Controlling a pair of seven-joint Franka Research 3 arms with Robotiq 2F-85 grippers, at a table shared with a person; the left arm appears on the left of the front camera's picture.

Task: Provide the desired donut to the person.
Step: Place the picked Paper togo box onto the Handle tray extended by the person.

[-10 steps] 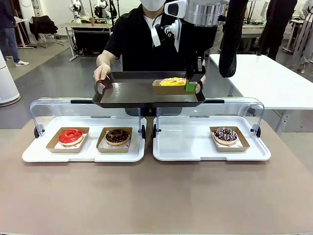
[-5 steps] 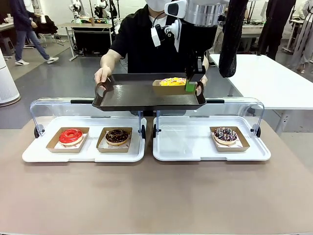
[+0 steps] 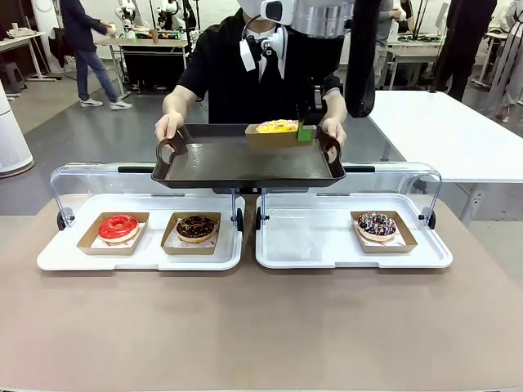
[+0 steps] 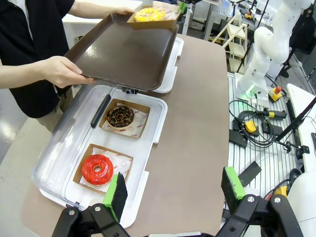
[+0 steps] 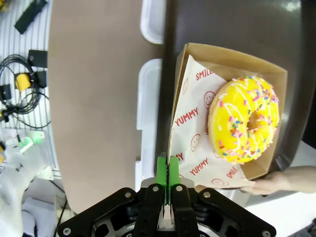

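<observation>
**Yellow donut, boxed, at the person's tray**

Item: yellow donut point(image 3: 277, 126) with sprinkles, in an open cardboard box point(image 3: 265, 140) lined with printed paper point(image 5: 197, 143).

Location: upper centre of the front view, over the far right part of the dark brown tray point(image 3: 237, 163). Whether the box's base sits flat on the tray cannot be told.

Holder: right gripper point(image 3: 306, 133), pads drawn narrow and pinched on the box's side wall. It is at the box's right end in the front view and at bottom centre in the right wrist view.

Tray: held by the person point(image 3: 229, 73) above the far edge of the table point(image 4: 197, 123), with one hand point(image 3: 170, 126) at its left end and another at its right.

Left gripper point(image 4: 174, 190): bottom of the left wrist view, fingers spread wide with nothing between them, above the table.

Other stock:
- Red donut point(image 3: 118, 226) and chocolate donut point(image 3: 196, 226), boxed, on the left white tray point(image 3: 57, 257).
- Dark sprinkled donut point(image 3: 377, 224), boxed, at the right end of the right white tray point(image 3: 302, 237).
- Clear lids point(image 3: 90, 175) raised behind both.
</observation>
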